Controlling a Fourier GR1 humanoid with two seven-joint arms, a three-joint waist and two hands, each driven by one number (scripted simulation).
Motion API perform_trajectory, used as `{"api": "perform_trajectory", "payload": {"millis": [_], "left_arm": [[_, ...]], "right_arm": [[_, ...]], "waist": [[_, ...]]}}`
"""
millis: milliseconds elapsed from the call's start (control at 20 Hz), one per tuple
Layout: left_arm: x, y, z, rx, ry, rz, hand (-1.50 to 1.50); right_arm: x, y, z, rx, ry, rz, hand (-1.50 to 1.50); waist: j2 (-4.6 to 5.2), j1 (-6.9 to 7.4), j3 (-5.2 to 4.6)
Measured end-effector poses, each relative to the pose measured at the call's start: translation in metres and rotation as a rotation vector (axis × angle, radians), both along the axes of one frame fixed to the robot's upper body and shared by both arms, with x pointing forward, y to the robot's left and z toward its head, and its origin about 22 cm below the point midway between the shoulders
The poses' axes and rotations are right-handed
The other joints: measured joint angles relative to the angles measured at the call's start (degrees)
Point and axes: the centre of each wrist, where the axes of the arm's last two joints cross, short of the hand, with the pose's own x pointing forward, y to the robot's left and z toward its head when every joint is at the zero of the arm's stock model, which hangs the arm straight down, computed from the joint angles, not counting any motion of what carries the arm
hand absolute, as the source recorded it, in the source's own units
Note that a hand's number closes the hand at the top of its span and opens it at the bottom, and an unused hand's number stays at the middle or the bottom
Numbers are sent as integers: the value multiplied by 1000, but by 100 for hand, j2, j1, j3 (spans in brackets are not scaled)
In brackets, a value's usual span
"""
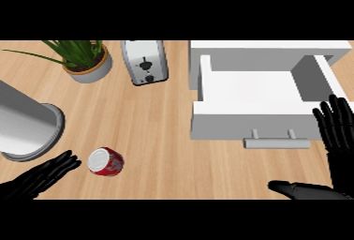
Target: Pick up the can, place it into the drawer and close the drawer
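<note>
Red can, ungrasped on the table just beside straight fingers of left hand; drawer open, unfilled; right hand likewise spread.

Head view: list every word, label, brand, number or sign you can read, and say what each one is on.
No text can be read in this view.
Can: red with pale markings, too blurred to read.
Toaster: dark marks on its top, no letters or numbers.
Drawer: plain white, no text.
Plant pot: plain, no text.
</note>
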Motion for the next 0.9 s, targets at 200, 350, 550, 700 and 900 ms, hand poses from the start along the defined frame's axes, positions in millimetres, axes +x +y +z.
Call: {"api": "perform_trajectory", "payload": {"millis": [200, 350, 550, 700, 900], "left_arm": [[-2, 13, 3, -12, 33, 15, -150], [2, 13, 0, -6, 50, 32, -150], [5, 22, -2, 4, 67, 56, -150], [11, 16, -5, 9, 70, 66, -150], [20, 13, -18, 16, 79, 67, -150]], "right_arm": [[-9, -6, -5, 0, 5, -2, -150], [-8, -4, -5, 2, 4, -4, -150], [-11, -12, -14, 3, 4, -4, -150], [-15, -19, -17, 2, 7, -6, -150], [-23, -25, -19, -4, 10, -9, -150]], "waist": [[1, -9, 0], [4, -13, 1], [4, -15, 2], [3, -23, 1], [5, -29, 2]]}}
